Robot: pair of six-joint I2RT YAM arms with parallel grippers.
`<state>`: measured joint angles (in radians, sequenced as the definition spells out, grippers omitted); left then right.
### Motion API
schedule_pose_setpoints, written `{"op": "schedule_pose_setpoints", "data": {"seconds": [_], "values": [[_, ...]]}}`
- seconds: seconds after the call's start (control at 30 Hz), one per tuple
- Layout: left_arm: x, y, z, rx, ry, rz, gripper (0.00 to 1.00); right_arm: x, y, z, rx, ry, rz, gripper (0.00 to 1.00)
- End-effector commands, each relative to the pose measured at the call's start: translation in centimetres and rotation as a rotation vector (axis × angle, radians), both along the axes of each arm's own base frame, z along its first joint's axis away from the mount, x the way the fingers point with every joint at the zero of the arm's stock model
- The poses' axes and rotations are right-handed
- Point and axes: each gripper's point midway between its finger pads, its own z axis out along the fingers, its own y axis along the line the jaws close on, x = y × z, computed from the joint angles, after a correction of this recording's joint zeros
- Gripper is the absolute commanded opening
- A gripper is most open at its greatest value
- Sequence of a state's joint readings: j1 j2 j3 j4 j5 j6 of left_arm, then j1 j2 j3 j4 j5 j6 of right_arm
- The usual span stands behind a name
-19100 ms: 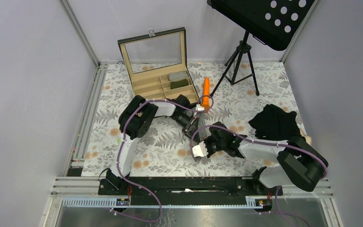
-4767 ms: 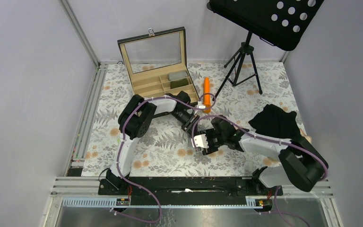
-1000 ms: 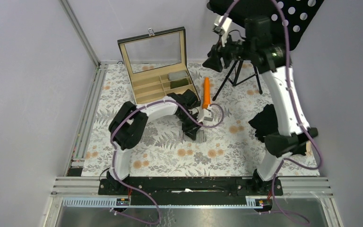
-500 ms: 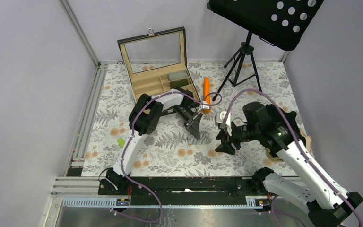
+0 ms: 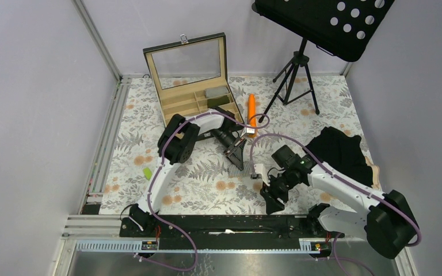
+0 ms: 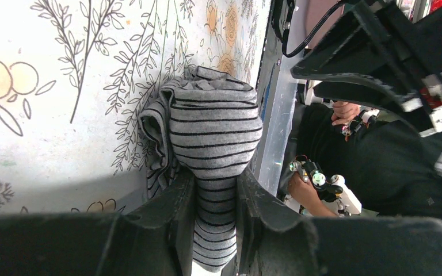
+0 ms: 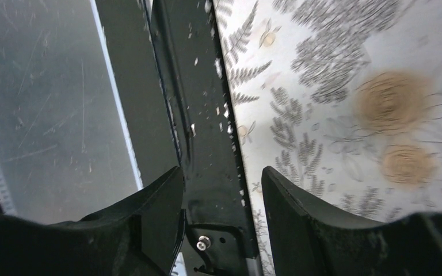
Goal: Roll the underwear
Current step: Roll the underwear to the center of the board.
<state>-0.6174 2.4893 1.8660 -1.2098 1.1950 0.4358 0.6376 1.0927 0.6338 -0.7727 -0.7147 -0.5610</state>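
**Underwear: one striped roll in the grip, black heap not yet begun**

Grey pinstriped underwear [image 6: 213, 123] lies near the middle of the floral table cover [image 5: 195, 172]. It is wound into a tight bundle, with the spiral showing at one side. The left gripper [image 6: 214, 179] is closed narrowly on its tail end, both fingers pressed into the cloth. This piece looks rolled, or very nearly so.

The right gripper [image 7: 221, 178] hangs partly open and empty over the black rail [image 7: 201, 144] at the table's near edge, well apart from any cloth. The black underwear [image 5: 336, 150] lies in a loose, unrolled heap at the right side.

Two small bundles [image 5: 213, 92] sit in compartments of the wooden box [image 5: 178, 105]; whether they are finished rolls I cannot tell. By my reckoning, most of the rolling is left to do.
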Motion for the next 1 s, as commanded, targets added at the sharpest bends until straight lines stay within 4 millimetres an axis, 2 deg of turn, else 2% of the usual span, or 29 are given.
{"op": "schedule_pose_setpoints", "data": {"seconds": [0.0,0.1,0.27,0.47,0.53,0.57,0.6,0.63,0.67,0.7,0.8,0.9,0.97], "values": [[0.0,2.0,-6.9,0.152,-0.159,-0.105,0.02,-1.4,-0.2,-1.2,-0.033,0.039,0.055,0.59],[0.0,2.0,-6.9,0.152,-0.161,-0.105,0.02,-1.4,0.1,-1.1,-0.034,0.040,0.070,0.59],[-0.1,1.9,-6.7,0.149,-0.155,-0.102,0.03,0.2,1.4,0.8,0.011,-0.018,0.070,0.59],[-0.1,1.9,-6.5,0.150,-0.155,-0.096,0.04,-0.6,0.8,0.6,0.026,-0.037,0.070,0.59],[-0.2,2.0,-6.4,0.151,-0.154,-0.096,0.04,0.3,1.4,1.8,0.053,-0.072,0.068,0.59],[-0.2,2.0,-6.4,0.150,-0.154,-0.095,0.04,1.4,2.1,3.0,0.091,-0.139,0.101,0.59],[-0.3,2.0,-6.3,0.153,-0.152,-0.095,0.04,17.7,0.8,7.3,-0.126,-0.852,-0.224,0.59],[-0.3,2.1,-6.3,0.153,-0.151,-0.095,0.04,23.9,4.2,18.0,0.146,-1.177,-0.435,0.84],[-0.4,2.2,-6.3,0.153,-0.149,-0.095,0.04,24.3,4.8,20.8,0.207,-1.207,-0.466,0.88],[-0.5,2.2,-6.2,0.152,-0.147,-0.096,0.04,24.4,5.1,22.5,0.239,-1.212,-0.484,0.88],[-0.5,2.2,-6.3,0.155,-0.143,-0.094,0.04,25.0,5.4,25.6,0.276,-1.222,-0.533,0.89],[-0.4,2.1,-6.2,0.150,-0.144,-0.093,0.04,24.8,5.5,25.2,0.254,-1.223,-0.484,0.90],[-0.4,2.0,-6.0,0.145,-0.142,-0.089,0.04,23.5,6.1,23.1,0.250,-1.204,-0.355,0.89]]}}
